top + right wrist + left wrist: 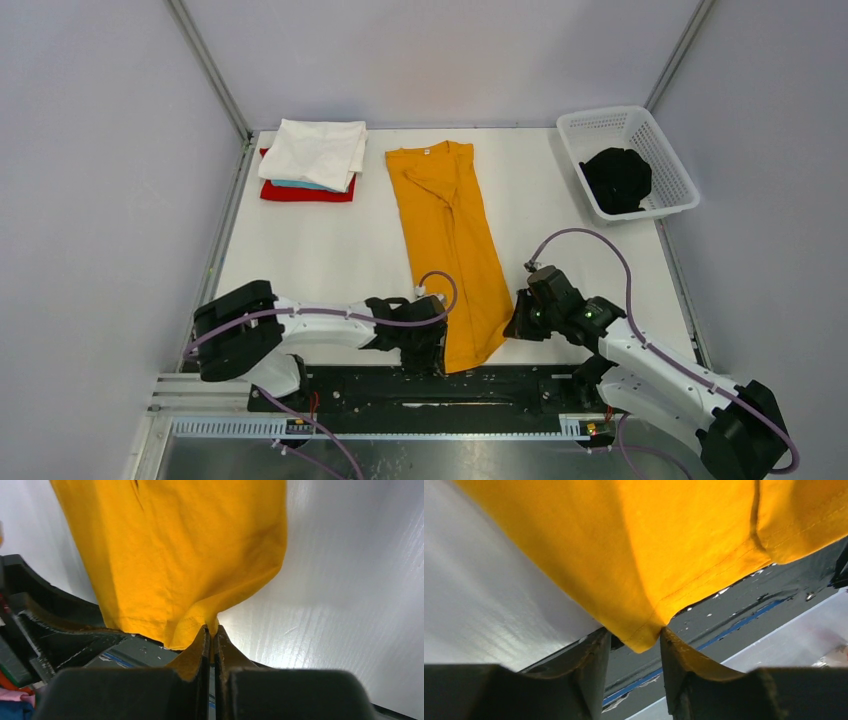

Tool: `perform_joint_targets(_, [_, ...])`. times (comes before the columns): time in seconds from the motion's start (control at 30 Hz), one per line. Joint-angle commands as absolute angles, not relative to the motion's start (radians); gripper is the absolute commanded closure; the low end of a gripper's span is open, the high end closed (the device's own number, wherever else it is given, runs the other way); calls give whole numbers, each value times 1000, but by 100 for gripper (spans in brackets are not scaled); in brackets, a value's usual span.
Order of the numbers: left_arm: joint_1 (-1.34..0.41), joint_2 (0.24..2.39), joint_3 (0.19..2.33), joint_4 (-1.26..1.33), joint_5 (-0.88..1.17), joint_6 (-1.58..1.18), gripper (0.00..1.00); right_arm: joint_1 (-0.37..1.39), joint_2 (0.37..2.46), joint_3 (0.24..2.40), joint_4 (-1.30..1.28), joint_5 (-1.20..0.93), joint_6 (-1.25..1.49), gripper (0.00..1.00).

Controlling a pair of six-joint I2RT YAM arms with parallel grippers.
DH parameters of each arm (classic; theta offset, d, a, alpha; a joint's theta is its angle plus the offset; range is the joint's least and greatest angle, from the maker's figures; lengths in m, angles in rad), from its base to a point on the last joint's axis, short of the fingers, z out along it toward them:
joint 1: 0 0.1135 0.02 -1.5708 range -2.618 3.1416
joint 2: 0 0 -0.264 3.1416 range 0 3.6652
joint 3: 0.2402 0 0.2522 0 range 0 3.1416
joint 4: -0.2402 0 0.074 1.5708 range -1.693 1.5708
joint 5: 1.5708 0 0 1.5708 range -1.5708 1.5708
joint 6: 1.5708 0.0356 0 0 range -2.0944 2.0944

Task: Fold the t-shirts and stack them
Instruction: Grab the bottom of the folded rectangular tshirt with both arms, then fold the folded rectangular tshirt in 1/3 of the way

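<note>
Far back left, three shirts lie stacked; the yellow t-shirt is folded only lengthwise, right gripper pinching its hem, left gripper parted, black shirt waiting.

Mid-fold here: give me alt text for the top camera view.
A mustard-yellow t-shirt, folded into a long strip, lies mid-table with the left gripper and right gripper at its near corners. A stack of folded shirts, white on top, sits far left; a black shirt lies in a white basket far right.
</note>
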State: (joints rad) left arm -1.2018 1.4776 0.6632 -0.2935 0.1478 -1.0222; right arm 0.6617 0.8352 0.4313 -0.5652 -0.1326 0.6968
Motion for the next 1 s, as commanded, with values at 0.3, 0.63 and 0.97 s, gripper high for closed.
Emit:
perform_joint_targets(0.3, [-1170, 1369, 753, -389, 56, -998, 100, 659, 790, 482, -529, -91, 677, 100])
perform_joint_targets(0.63, [-841, 1378, 822, -260, 208, -857, 100, 620, 986, 682, -273, 93, 636, 100])
perform_joint_targets(0.97, [-587, 1509, 1034, -310, 171, -727, 100, 497, 1370, 986, -150, 47, 597, 100])
